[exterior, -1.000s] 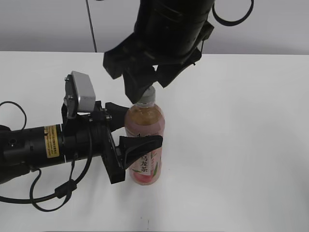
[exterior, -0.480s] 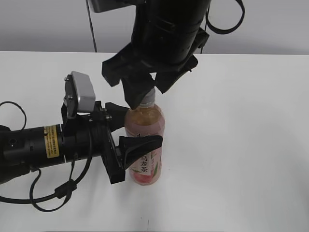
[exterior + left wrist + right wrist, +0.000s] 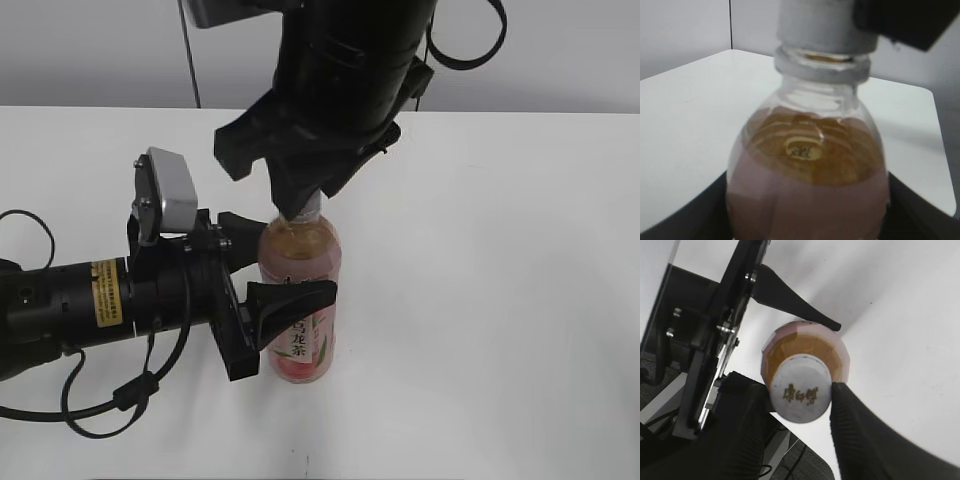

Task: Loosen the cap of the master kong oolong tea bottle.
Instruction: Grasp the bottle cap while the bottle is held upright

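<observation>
My right gripper (image 3: 801, 399) pinches the cap (image 3: 801, 394) from above (left gripper (image 3: 265, 265) clasps the bottle (image 3: 300, 290) upright on the desk (image 3: 500, 300))

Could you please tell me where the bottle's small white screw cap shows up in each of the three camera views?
Exterior view: the small round white plastic cap peeks out just above centre, below the right gripper.
Left wrist view: top centre, blurred.
Right wrist view: centre, seen from above, between dark fingers.
Shared landmark: the clear amber-pink tea bottle.

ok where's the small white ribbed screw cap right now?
The small white ribbed screw cap sits on the slim clear tea bottle at table centre, squeezed between the right gripper fingers; the left gripper clamps the bottle's body.
</observation>
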Available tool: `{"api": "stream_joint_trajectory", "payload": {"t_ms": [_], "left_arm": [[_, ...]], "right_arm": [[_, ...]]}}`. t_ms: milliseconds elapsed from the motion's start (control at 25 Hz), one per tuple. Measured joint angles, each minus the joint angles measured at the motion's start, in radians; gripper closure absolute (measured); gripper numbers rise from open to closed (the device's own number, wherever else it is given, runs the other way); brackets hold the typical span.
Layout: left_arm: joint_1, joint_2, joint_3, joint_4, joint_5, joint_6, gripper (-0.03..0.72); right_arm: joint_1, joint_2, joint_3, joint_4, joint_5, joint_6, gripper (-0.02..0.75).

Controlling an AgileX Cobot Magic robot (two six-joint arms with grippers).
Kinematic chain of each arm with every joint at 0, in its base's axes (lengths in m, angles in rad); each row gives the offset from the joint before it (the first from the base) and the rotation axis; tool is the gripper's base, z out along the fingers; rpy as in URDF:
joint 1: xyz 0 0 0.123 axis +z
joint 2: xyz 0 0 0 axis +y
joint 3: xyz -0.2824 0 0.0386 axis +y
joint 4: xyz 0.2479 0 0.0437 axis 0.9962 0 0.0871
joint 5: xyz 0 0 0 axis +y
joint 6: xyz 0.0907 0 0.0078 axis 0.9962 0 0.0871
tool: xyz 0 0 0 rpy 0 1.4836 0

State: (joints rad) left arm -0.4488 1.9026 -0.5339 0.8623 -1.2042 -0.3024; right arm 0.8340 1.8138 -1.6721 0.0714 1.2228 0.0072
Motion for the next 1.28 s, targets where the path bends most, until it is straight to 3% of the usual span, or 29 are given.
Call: {"api": "stream_joint_trajectory", "payload": {"t_ms": [120,720,1280], "left_arm": [[0.0,0.0,0.0,0.0,0.0,0.0,0.227],[0.0,0.0,0.0,0.0,0.0,0.0,0.227],[0.0,0.0,0.001,0.004,-0.001,0.001,0.228]], "right_arm": [[-0.001,0.0,0.0,-0.002,0.0,-0.018,0.465],[-0.001,0.0,0.0,-0.003,0.0,-0.192,0.465],[-0.003,0.0,-0.001,-0.008,0.0,-0.779,0.465]]}}
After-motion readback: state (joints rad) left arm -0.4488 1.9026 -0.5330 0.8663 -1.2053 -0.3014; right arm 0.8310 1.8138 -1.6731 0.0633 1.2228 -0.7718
